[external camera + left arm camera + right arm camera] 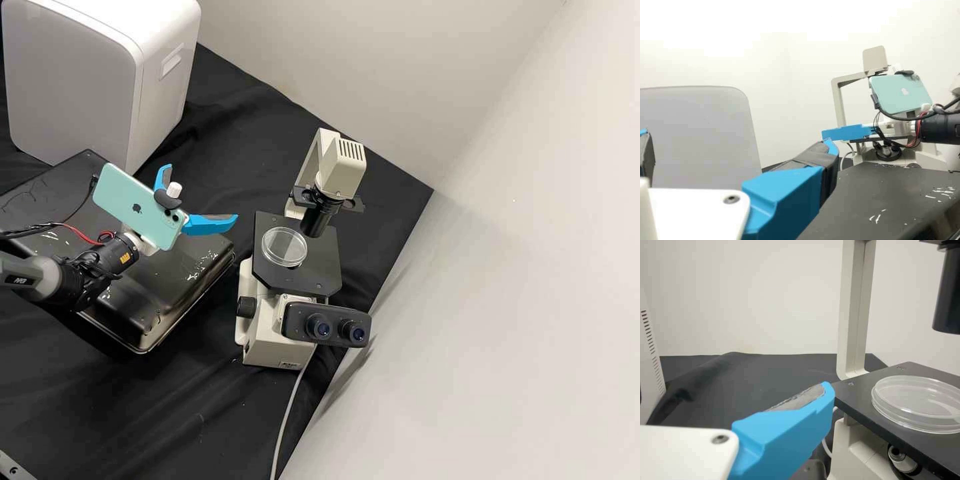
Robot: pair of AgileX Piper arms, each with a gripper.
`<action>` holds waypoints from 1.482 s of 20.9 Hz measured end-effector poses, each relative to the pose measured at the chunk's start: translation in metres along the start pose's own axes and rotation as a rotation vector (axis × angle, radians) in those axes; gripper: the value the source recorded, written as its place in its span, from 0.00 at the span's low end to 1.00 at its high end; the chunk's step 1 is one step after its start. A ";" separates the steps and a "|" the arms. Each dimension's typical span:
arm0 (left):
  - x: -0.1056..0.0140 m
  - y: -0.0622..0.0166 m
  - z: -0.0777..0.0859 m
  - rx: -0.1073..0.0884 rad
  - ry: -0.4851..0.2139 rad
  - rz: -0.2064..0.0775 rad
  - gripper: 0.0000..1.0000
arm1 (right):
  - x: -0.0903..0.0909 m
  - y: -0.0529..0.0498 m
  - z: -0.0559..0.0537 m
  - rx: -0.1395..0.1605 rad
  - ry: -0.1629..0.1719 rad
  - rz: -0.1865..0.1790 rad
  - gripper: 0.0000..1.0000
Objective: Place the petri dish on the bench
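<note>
Clear round plastic petri dish (285, 245): it lies flat on the black square stage plate (320, 277) of the beige inverted microscope (267, 333). It is ahead of the right claw (201, 192), near it but not touching. In my judgement it sits there because that is the viewing position, directly beside the foot of the dark condenser barrel (319, 217).

Right claw state: released, its two blue fingers spread wide, grasping nothing. It hovers above the glossy black lidded case (153, 300), which lies under and behind it. I read the wide spread as preparation to span the dish across its rim.

Left claw (735, 140) state: also released and empty. The right claw and the microscope stand well ahead of it, so I judge this arm to be parked clear of the working area.

Dish appearance: shallow, with a low upright wall and a thin bright rim. It is fully transparent, so the stage shows through its floor. I can make out no contents.

Task status, as I judge it: not begun. The black cloth-covered surface (100, 413) lies below the right claw, and the dish is not yet on it.
</note>
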 end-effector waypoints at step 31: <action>-0.001 -0.0003 0.001 0.041 -0.022 -0.005 1.00 | 0.000 0.057 0.059 0.061 -0.141 0.150 1.00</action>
